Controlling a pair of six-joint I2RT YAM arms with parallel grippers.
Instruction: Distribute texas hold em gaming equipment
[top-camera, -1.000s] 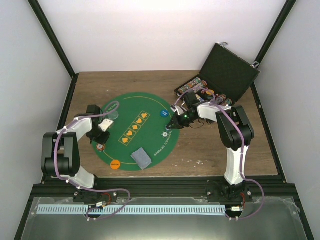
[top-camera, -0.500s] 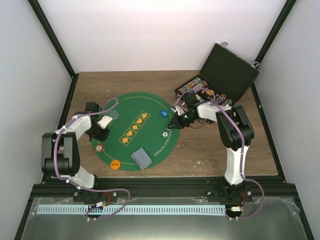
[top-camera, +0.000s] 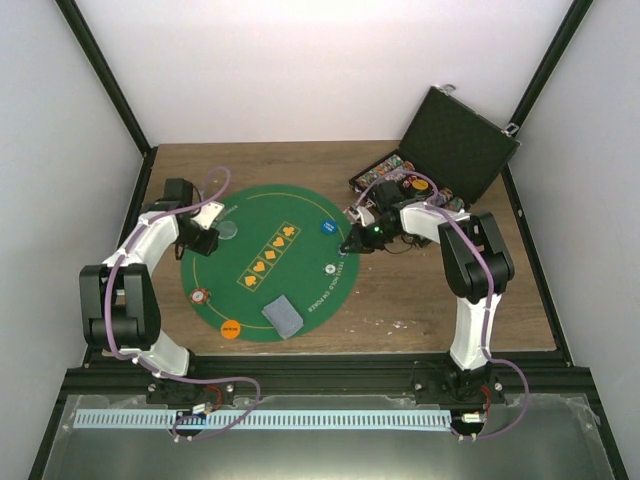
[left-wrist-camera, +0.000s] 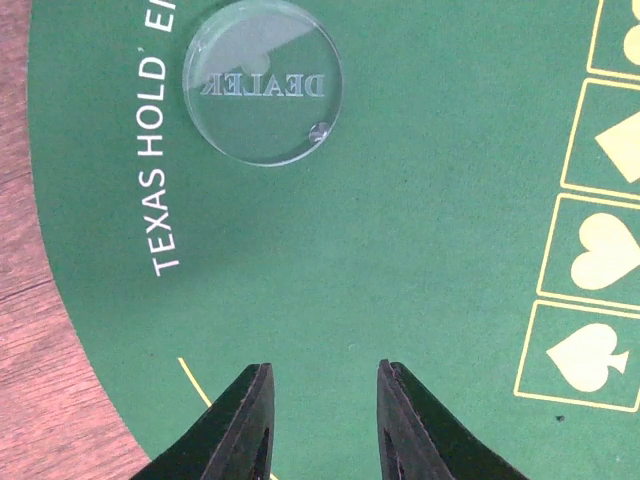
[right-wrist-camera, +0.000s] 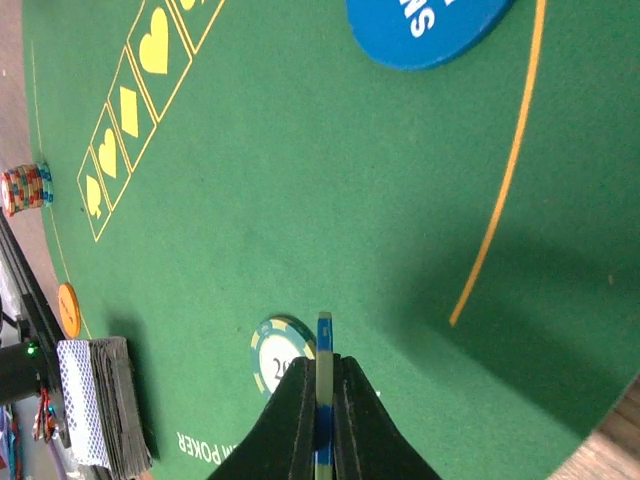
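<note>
My left gripper (left-wrist-camera: 323, 367) is open and empty over the green mat, just short of a clear round "DEALER" disc (left-wrist-camera: 262, 82); in the top view it (top-camera: 203, 240) is at the mat's left side. My right gripper (right-wrist-camera: 325, 362) is shut on a blue-and-white poker chip (right-wrist-camera: 323, 330), held on edge above a green chip (right-wrist-camera: 272, 358) lying flat on the mat. A blue disc (top-camera: 328, 227), an orange disc (top-camera: 231, 326), a stack of striped chips (top-camera: 203, 296) and a deck of cards (top-camera: 282, 315) lie on the mat.
The round green felt mat (top-camera: 290, 290) covers the table's middle. A black hinged case (top-camera: 455, 145) stands open at the back right with rows of chips (top-camera: 385, 172) in it. Bare wood lies right of the mat.
My left arm has drawn up and back from the chip stack toward the dealer disc. My right gripper has shifted slightly back and right, chip still in it.
</note>
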